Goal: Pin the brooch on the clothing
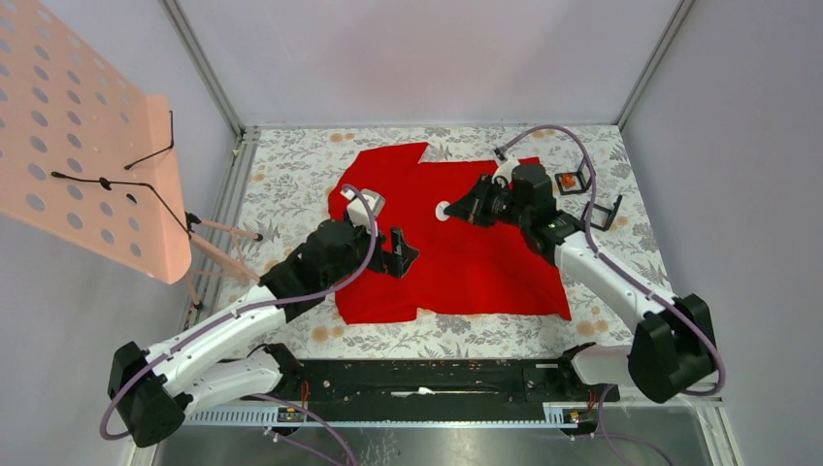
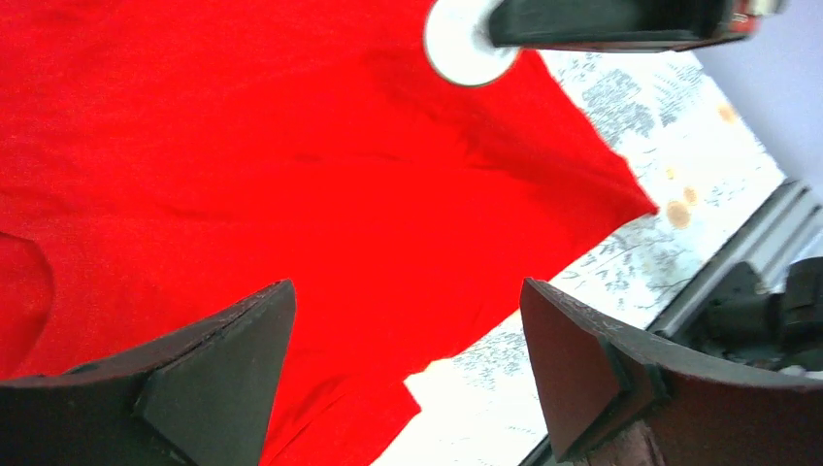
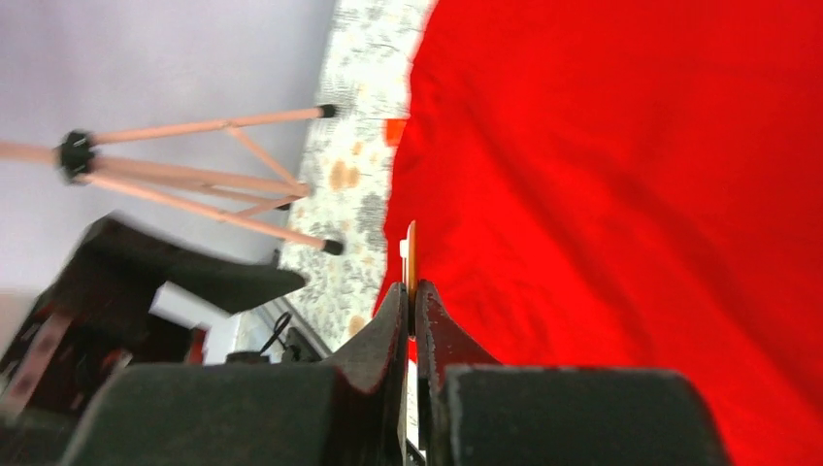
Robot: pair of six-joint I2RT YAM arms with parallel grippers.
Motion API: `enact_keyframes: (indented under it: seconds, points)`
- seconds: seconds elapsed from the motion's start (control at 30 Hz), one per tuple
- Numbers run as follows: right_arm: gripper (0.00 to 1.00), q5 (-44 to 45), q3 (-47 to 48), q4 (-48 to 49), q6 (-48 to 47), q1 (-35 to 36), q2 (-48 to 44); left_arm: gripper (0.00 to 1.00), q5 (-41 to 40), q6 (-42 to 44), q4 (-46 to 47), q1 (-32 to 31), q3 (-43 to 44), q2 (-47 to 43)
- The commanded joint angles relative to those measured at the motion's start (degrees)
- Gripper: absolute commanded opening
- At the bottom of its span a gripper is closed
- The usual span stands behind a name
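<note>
The clothing is a bright red shirt point(image 1: 466, 243) lying flat on the floral table point(image 1: 291, 184). It also fills the left wrist view point(image 2: 243, 165) and the right wrist view point(image 3: 631, 194). My right gripper point(image 1: 458, 209) is shut on the brooch point(image 1: 444, 210), a small white round disc, and holds it high above the shirt's upper middle. The brooch shows edge-on between my right fingers point(image 3: 411, 254) and as a white disc in the left wrist view point(image 2: 458, 44). My left gripper point(image 1: 406, 254) is open and empty over the shirt's left part, jaws wide apart point(image 2: 408, 320).
A pink perforated board point(image 1: 87, 126) on a pink tripod stand point(image 1: 228, 243) stands at the left, with black wire hooks on it. Small black clips point(image 1: 607, 214) and an orange piece point(image 1: 566, 181) lie at the back right. A black rail point(image 1: 427, 379) runs along the near edge.
</note>
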Motion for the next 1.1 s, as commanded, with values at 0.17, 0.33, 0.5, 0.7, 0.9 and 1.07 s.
enact_keyframes:
  seconds: [0.17,0.33,0.5,0.7,0.9,1.07]
  points:
    - [0.00,-24.76,-2.35,18.44,-0.43,-1.76,-7.51,0.91,28.52,-19.62,16.31,11.27,1.96,-0.14]
    - [0.00,-32.91,-0.43,23.76,5.62,-1.73,-6.54,0.84,33.90,-25.34,24.51,13.55,-0.60,-0.23]
    - [0.00,-38.20,1.91,24.52,7.71,-1.76,-5.57,0.67,35.27,-26.25,26.36,14.01,-1.12,-0.53]
    - [0.00,-41.96,2.89,24.88,8.95,-1.76,-4.71,0.50,35.87,-28.38,29.38,14.53,-2.07,-0.27]
    - [0.00,-43.84,2.65,24.91,9.54,-1.73,-4.02,0.42,36.75,-28.65,29.84,14.61,-2.23,-0.27]
    - [0.00,-44.00,2.72,24.72,9.29,-1.76,-3.85,0.38,37.45,-28.27,29.96,14.55,-2.05,0.10]
